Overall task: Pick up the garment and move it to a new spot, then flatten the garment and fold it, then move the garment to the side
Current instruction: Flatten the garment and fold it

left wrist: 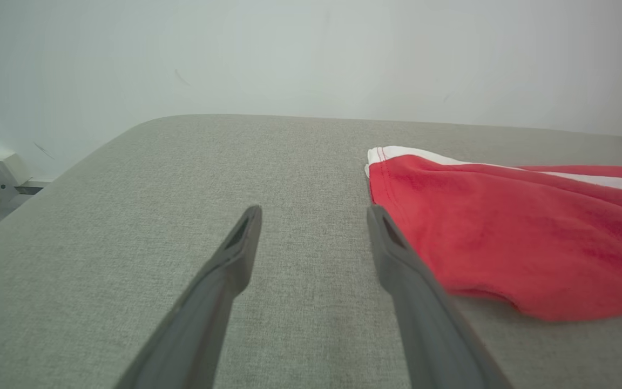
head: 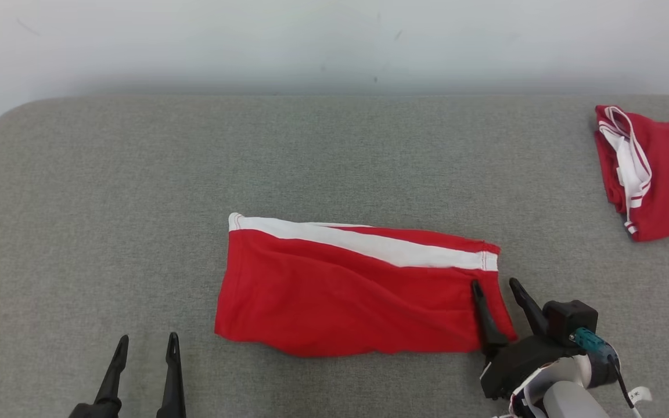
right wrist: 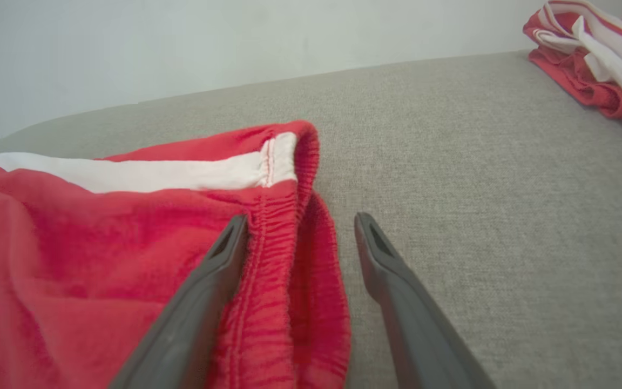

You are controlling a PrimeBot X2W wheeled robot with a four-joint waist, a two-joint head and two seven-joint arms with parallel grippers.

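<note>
— Where's the garment (head: 340, 302)?
— Folded, red, mid counter (head: 137, 174). My right jaws stand open astride its waistband (right wrist: 284, 254) end, touching it maybe; I can't tell. My left jaws hang open, apart from it.
— How will it handle?
— Light, limp, likely to unfold. I'd pinch the thick elastic hem

Grey fabric-covered table (head: 137, 174), rounded corners; plain pale wall (head: 311, 40) behind, even light.
</note>
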